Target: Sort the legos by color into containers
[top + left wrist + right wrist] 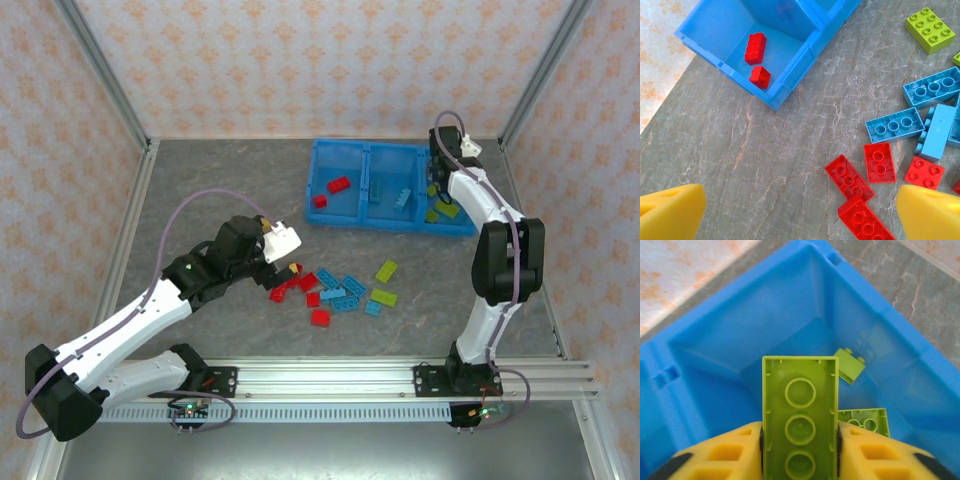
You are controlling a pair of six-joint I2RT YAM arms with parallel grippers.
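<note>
Right arm is on the drop step. The right gripper point(800, 445) is over the right-hand compartment point(740, 330) of the blue tray point(380, 227). Its jaws are narrow, with the pads point(730, 455) against both long sides of a lime green brick point(800, 405) that hangs above the compartment floor. It looks gripped; can't tell how firmly. Next there: open the jaws, let it fall, then lift straight out so you don't clip a wall.

The left gripper point(800, 215) hovers over the red bricks point(850, 177) on the surface point(740, 150), jaws wide apart, nothing in them. Next: come down on one red brick, close across its short sides, and carry it to the left compartment point(740, 30). The reds lie close together, so take an outer one.

Counts:
- tray: 1, with 3 compartments
- left compartment: 2 red
- middle: light blue, at least 2, exact number unclear
- right: at least 3 green lying inside, plus the held one
- loose on the surface: about 5 red, about 5 light blue, 2 green
</note>
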